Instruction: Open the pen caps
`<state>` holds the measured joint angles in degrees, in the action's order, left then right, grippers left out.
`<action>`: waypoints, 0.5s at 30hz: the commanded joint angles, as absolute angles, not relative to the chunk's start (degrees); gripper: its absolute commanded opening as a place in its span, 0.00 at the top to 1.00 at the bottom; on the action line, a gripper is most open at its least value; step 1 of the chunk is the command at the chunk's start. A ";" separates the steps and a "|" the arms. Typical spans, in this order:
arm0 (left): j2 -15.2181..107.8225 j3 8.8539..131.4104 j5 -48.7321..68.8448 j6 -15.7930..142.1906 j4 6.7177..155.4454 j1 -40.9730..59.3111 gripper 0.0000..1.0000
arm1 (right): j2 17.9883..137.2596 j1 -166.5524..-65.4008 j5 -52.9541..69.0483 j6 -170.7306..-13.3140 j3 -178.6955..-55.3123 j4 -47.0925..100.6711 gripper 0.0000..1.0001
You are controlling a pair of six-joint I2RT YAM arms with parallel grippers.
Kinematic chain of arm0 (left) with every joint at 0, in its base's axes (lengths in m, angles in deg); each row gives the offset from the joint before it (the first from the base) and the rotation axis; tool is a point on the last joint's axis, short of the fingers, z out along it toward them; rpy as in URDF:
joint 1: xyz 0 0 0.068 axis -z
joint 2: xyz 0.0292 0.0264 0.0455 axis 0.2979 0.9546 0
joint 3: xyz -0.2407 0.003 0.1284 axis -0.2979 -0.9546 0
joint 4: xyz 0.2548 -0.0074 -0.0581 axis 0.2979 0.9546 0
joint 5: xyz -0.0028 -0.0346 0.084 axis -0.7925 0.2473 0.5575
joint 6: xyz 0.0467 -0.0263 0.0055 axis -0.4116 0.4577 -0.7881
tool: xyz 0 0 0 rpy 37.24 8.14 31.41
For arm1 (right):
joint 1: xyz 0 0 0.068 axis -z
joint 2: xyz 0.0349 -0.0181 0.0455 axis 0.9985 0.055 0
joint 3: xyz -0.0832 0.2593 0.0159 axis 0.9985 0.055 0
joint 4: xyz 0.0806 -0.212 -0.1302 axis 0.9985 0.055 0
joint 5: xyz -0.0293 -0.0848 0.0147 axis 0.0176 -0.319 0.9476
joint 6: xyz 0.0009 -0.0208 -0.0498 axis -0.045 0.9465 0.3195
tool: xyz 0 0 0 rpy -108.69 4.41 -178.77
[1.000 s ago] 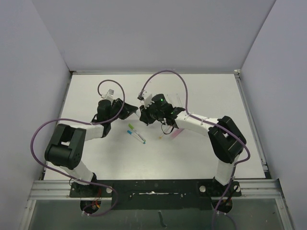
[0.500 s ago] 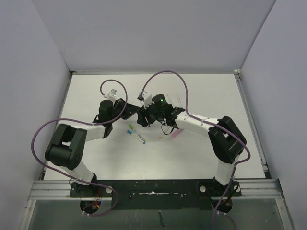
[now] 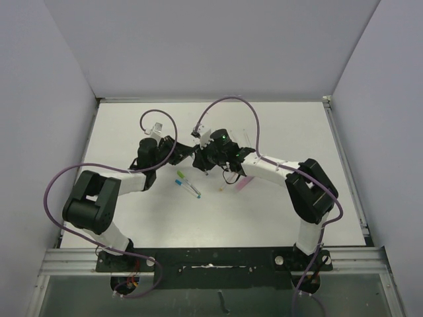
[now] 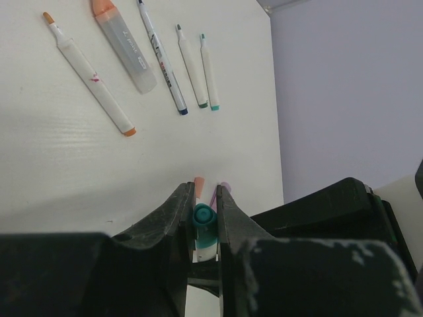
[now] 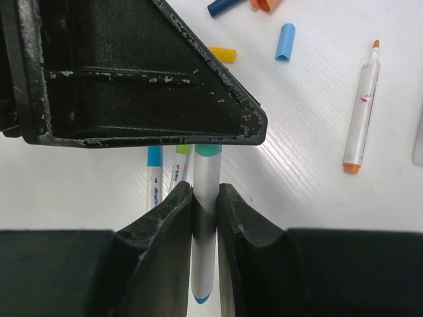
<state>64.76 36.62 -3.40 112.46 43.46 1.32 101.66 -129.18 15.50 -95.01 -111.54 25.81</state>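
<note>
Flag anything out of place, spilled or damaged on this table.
Nothing spilled or broken. A short light blue plastic cap and a short yellow plastic cap lie loose on the white table, apart from the uncapped orange-tipped white pen: clutter rather than damage.

"How do the arms stand?"

"Both fold inward. The left arm (image 3: 125, 179) is bent sharply at the elbow, the right arm (image 3: 271, 170) is stretched longer, and their wrists face each other."

"And the claws?"

"The left claw (image 4: 203, 191) is pinched on a teal cap (image 4: 203, 216) and the right claw (image 5: 205, 191) is clamped on the pen barrel (image 5: 206, 173). From above they seem almost tip to tip, though it's too dark to be sure."
</note>
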 commanded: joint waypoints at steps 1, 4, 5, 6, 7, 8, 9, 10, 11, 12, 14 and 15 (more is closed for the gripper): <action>62.35 38.22 -4.58 112.07 38.58 2.18 1.00 | 101.69 -129.17 17.41 -95.75 -113.99 22.59 1.00; 61.80 38.42 -3.60 111.24 39.67 1.45 1.00 | 100.94 -128.96 17.69 -95.86 -113.31 23.01 1.00; 61.51 38.68 -3.44 110.69 40.14 0.69 1.00 | 100.47 -128.92 17.79 -95.84 -112.82 23.29 1.00; 61.25 39.12 -3.23 109.98 40.76 -0.42 1.00 | 100.03 -128.81 17.87 -95.84 -111.98 23.74 1.00; 61.02 39.63 -3.02 109.25 41.74 -1.71 1.00 | 99.58 -128.74 17.89 -95.77 -111.42 24.38 1.00; 61.05 40.23 -2.95 108.75 42.45 -3.16 1.00 | 99.13 -128.48 18.02 -95.72 -110.69 25.03 1.00; 61.30 41.01 -3.07 108.35 43.14 -4.84 1.00 | 98.59 -128.34 18.33 -95.53 -109.88 25.51 1.00; 61.70 41.71 -3.45 108.19 43.53 -6.43 1.00 | 97.93 -128.26 18.41 -95.42 -108.98 26.08 1.00; 62.21 42.32 -3.76 108.22 43.62 -8.09 1.00 | 97.29 -128.20 18.62 -95.36 -108.04 26.25 1.00; 62.86 42.65 -4.13 108.22 43.71 -9.42 1.00 | 96.63 -128.21 18.63 -95.34 -107.21 26.44 1.00; 64.10 44.14 -4.47 108.15 43.99 -11.83 1.00 | 95.43 -128.10 18.47 -95.32 -105.57 26.61 1.00; 64.67 44.65 -4.52 108.11 44.13 -12.45 1.00 | 94.94 -127.96 18.25 -95.37 -105.00 26.74 1.00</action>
<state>64.56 38.72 -11.79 111.19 47.15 -4.29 100.66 -128.87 16.96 -95.62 -109.01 19.65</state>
